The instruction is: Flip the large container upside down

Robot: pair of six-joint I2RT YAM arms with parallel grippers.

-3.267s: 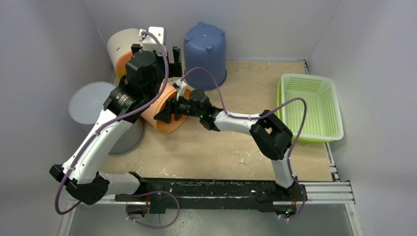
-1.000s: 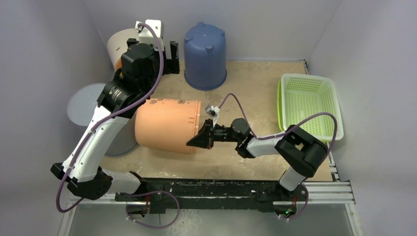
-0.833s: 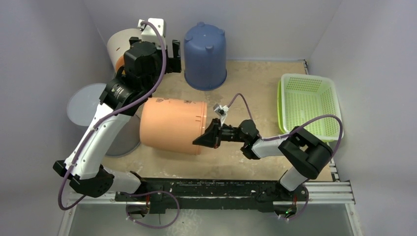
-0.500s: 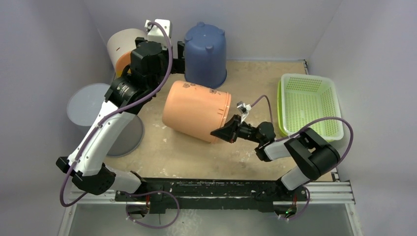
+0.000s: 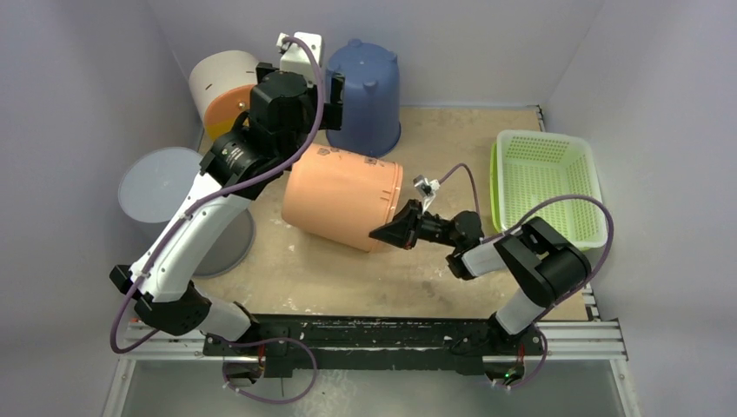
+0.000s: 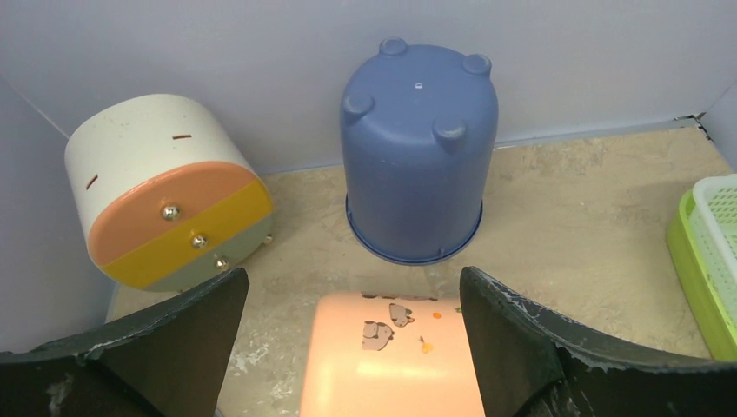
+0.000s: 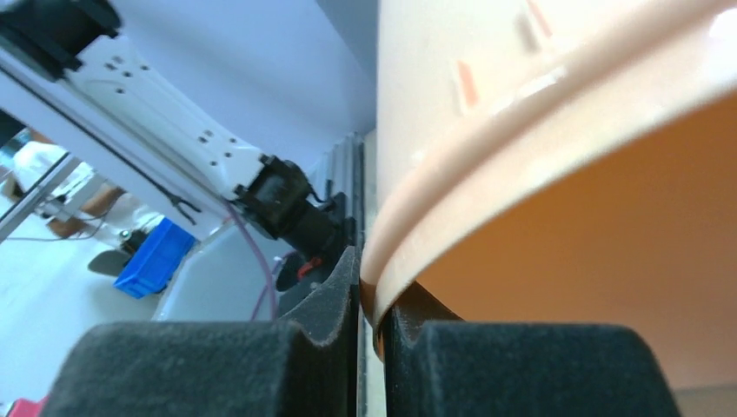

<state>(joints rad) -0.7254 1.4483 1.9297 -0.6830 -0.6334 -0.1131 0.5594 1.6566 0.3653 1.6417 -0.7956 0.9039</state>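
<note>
The large container (image 5: 339, 195) is an orange tub lying on its side mid-table, mouth towards the right and bottom end towards the left. My right gripper (image 5: 387, 233) is shut on its rim at the mouth's lower edge. In the right wrist view the rim (image 7: 521, 113) sits pinched between the two black pads, at the gripper (image 7: 372, 321). My left gripper (image 5: 323, 97) hangs open above the tub's far side, touching nothing. Its wrist view shows the tub's decorated wall (image 6: 391, 365) below and between the spread fingers (image 6: 174, 339).
An upturned blue bucket (image 5: 363, 95) stands at the back, just beyond the tub. A white drum with an orange end (image 5: 222, 82) lies at the back left. A grey round bin (image 5: 161, 182) sits at the left, a green basket (image 5: 547, 187) at the right.
The tub has swung right with my right gripper on its rim. My left arm has moved right, over the tub, towards the blue bucket.
</note>
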